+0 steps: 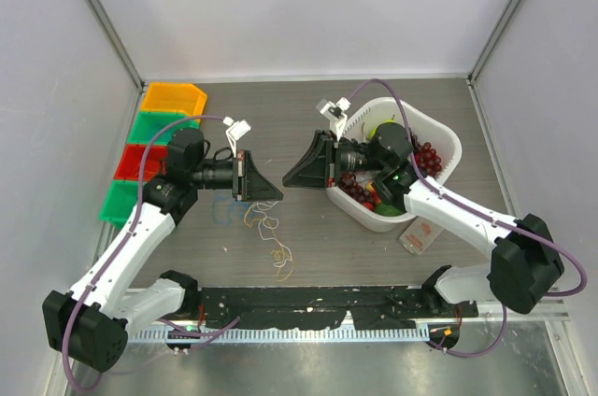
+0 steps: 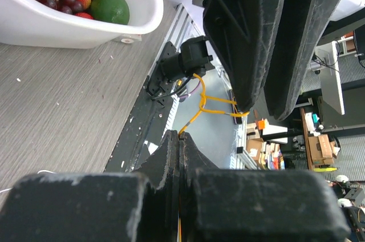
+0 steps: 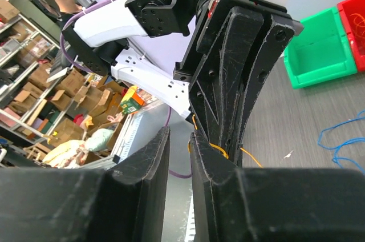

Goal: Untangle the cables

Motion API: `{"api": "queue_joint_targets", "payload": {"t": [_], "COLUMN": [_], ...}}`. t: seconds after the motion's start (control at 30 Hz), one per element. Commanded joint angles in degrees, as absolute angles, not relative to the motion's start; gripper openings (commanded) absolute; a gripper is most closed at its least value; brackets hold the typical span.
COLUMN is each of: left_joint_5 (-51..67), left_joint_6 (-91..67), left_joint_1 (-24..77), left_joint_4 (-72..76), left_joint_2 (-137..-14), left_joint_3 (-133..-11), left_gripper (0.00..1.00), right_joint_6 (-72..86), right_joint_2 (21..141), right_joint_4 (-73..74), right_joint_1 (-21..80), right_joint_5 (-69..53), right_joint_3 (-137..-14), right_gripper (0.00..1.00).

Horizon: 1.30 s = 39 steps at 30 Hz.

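The step in hand looks like drawing one strand out of the tangle. The left end effector (image 2: 180,142) is clamped fully shut on the orange-tan wire (image 2: 201,104), a hair-thin, kinked strand that runs across to the right end effector (image 3: 179,139). The right jaws stand a sliver apart with the wire's loop at their tips; I cannot tell whether it is pinched. The other cables (image 1: 268,226), limp white and blue squiggles, lie on the matte wood-grain counter (image 1: 355,247) below. The next move probably calls for a firm right-hand pinch, then a slow pull apart.

A lab or workshop: storage shelves (image 3: 23,65) crowded with cardboard boxes (image 3: 77,82).
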State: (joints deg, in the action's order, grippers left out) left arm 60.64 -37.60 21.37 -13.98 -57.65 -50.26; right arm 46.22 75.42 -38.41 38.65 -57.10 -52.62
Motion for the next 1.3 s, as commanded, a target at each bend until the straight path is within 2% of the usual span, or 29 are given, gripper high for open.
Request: {"api": "queue_joint_targets", "payload": {"t": [0.0,0.3,0.53,0.8,1.13,1.27], "left_joint_5": [62.1,62.8,64.0,64.9,64.5,64.4], "left_joint_6": [-38.4,-38.5,-39.1,-39.8,-39.8,-40.2], "left_joint_1": [21.5,21.5,21.6,21.5,21.5,21.5], "left_joint_4": [-12.1,-12.1,-11.1,-10.4,-10.5,-10.5], "left_joint_2": [-57.3,-57.2,-57.5,-57.6,-57.5,-57.5], "left_joint_3": [-51.9,-52.1,-51.8,-51.8,-51.6,-51.7], "left_gripper": [0.0,0.0,0.0,0.0,0.0,0.0], "right_joint_6": [50.4,32.2,29.1,30.0,37.0,35.0], "right_joint_2": [75.8,71.4,72.6,74.8,75.2,74.7], "right_joint_4": [-46.1,-23.9,-24.2,-25.0,-27.9,-22.0], "right_joint_1": [39.6,39.6,39.6,40.5,42.8,43.0], "right_joint_5": [-58.0,-53.3,-58.1,-62.0,-61.4,-56.5], "right_joint_3": [-52.1,-54.8,-56.0,-57.9,-56.1,-56.7], "right_gripper": [0.27,0.36,0.31,0.3,0.36,0.4]}}
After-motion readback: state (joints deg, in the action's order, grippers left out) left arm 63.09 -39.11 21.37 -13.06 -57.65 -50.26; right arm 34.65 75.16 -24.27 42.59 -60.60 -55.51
